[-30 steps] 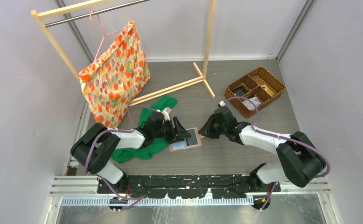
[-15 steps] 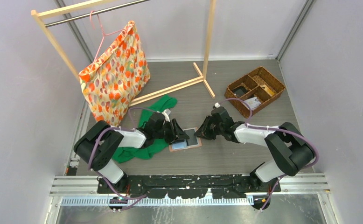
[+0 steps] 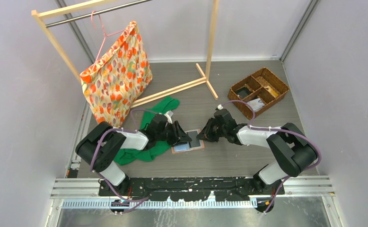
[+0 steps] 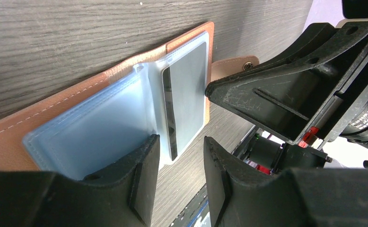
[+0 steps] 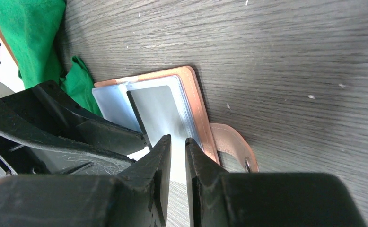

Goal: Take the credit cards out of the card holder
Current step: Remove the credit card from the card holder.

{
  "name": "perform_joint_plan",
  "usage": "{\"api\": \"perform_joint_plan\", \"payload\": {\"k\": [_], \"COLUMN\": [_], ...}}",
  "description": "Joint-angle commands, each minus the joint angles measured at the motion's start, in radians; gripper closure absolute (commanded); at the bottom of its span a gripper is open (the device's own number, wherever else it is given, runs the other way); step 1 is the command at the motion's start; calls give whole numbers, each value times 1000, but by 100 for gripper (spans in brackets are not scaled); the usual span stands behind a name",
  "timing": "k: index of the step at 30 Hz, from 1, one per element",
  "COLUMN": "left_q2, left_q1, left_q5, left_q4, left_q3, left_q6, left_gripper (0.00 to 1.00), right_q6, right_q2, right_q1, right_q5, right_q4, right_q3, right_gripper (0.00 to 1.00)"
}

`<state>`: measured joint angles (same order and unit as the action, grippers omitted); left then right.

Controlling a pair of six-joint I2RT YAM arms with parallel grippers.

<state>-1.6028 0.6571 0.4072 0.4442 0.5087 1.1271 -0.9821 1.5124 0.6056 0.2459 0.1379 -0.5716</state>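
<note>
The salmon-pink card holder [image 3: 188, 141] lies open on the table between both arms. Its pale blue-grey sleeves face up, and a grey credit card [image 4: 189, 90] [image 5: 161, 111] with a dark stripe sits in the right sleeve. My left gripper [image 4: 179, 139] [image 3: 184, 136] is open, its jaws straddling the near end of that card; one finger lies over the left sleeve. My right gripper [image 5: 176, 139] [image 3: 205, 134] is at the holder's right edge by the snap tab [image 5: 234, 144]. Its jaws stand a narrow slit apart with the pale sleeve edge showing beyond the slit.
A green cloth [image 3: 156, 125] lies under the left arm. At the back right stands a brown wicker basket [image 3: 258, 91]. A wooden rack [image 3: 172, 91] with a patterned orange bag [image 3: 118, 73] stands at the back left. The two grippers nearly touch over the holder.
The right gripper has moved left up to the holder's right edge. The left jaws have narrowed around the card's near end.
</note>
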Motion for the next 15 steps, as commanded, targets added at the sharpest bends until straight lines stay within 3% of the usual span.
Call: {"api": "perform_joint_plan", "payload": {"k": [1,15], "left_q2": [-14,-20], "left_q1": [-1,0], "left_q5": [-12,-24], "left_q4": [6,16], "left_q3": [24,11], "left_q6": [-3,-1], "left_gripper": [59,65], "right_q6": [6,-7], "right_q2": [12,69], "right_q1": [3,47], "right_q5": [-7,-10], "right_q4": [34,71], "right_q3": [12,9], "right_gripper": [77,77]}}
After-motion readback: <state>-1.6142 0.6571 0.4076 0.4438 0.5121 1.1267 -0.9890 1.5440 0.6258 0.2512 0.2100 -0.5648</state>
